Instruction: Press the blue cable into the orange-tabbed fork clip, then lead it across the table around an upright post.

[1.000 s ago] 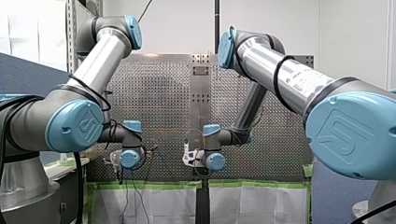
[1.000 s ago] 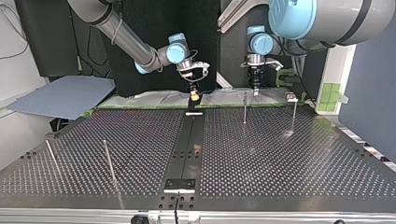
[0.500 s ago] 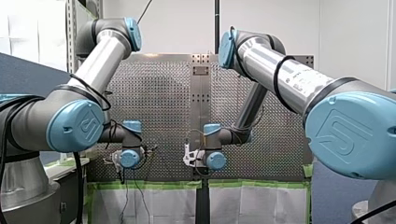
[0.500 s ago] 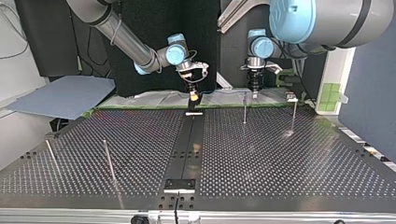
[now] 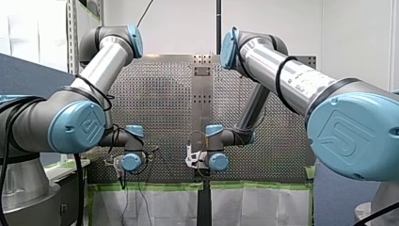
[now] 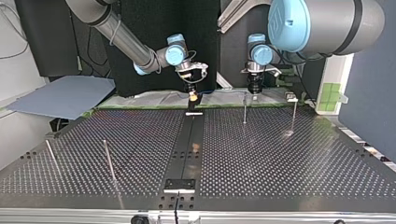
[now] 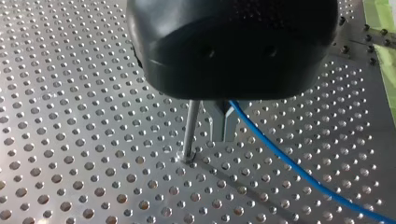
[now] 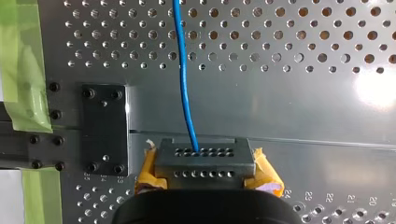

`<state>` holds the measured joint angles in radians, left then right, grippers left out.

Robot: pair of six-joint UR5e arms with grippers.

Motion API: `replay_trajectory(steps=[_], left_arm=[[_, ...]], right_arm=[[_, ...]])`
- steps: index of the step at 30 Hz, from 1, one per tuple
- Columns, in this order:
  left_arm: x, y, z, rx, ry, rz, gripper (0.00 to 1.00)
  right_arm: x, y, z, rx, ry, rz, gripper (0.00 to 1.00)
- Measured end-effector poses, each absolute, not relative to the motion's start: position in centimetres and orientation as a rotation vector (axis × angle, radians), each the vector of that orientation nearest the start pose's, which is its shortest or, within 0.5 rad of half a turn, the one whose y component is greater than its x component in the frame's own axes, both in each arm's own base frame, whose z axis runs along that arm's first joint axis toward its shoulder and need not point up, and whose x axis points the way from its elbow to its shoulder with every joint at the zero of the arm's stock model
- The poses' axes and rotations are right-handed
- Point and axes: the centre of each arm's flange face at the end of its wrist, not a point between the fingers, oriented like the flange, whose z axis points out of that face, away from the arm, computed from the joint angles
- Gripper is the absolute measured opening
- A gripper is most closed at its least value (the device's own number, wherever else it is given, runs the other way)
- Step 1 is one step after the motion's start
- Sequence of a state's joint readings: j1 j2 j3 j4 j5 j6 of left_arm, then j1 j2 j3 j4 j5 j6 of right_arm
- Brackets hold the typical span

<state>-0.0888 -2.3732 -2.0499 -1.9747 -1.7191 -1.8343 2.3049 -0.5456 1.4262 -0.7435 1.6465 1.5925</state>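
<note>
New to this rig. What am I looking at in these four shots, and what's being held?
Two robot arms work over a perforated metal table. The front view looks from behind the arms. The top view faces them, so their sides are crossed there. Each wrist view looks along one arm's pincer. My left pincer is shut on a blue cable, close beside an upright post. My right pincer, yellow-padded, grips the dark grey block that the same cable runs into. Other thin posts stand on the table.
</note>
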Motion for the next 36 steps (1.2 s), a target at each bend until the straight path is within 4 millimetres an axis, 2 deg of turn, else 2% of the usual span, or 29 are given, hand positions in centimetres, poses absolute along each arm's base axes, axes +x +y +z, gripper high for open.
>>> replay_trajectory(steps=[11,24,30,31,32,33,35,36], left_arm=[[50.0,-15.5,-2.6,-0.270,1.666,-0.125,0.00],[53.1,-15.5,-1.6,-0.258,1.674,-0.130,0.00],[53.8,-14.9,-1.4,-0.272,1.664,-0.142,0.00],[53.9,-14.8,-1.4,-0.270,1.663,-0.140,0.04],[53.9,-14.8,-1.4,-0.266,1.662,-0.137,0.15],[54.0,-14.7,-1.3,-0.260,1.662,-0.132,0.15],[54.0,-14.5,-1.3,-0.253,1.663,-0.129,0.26],[54.1,-14.4,-1.4,-0.248,1.665,-0.128,0.26]], right_arm=[[56.0,-44.8,-2.5,1.779,-0.903,1.584,0.00],[55.6,-46.7,-1.7,1.751,-0.912,1.584,0.00],[55.2,-48.1,-1.1,1.733,-0.923,1.577,0.00],[55.1,-48.2,-1.1,1.732,-0.924,1.577,0.00],[55.1,-48.3,-1.1,1.730,-0.924,1.576,0.00],[55.1,-48.4,-1.1,1.729,-0.925,1.576,0.00],[55.0,-48.5,-1.0,1.728,-0.925,1.576,0.00],[55.0,-48.5,-1.0,1.728,-0.925,1.576,0.00]])
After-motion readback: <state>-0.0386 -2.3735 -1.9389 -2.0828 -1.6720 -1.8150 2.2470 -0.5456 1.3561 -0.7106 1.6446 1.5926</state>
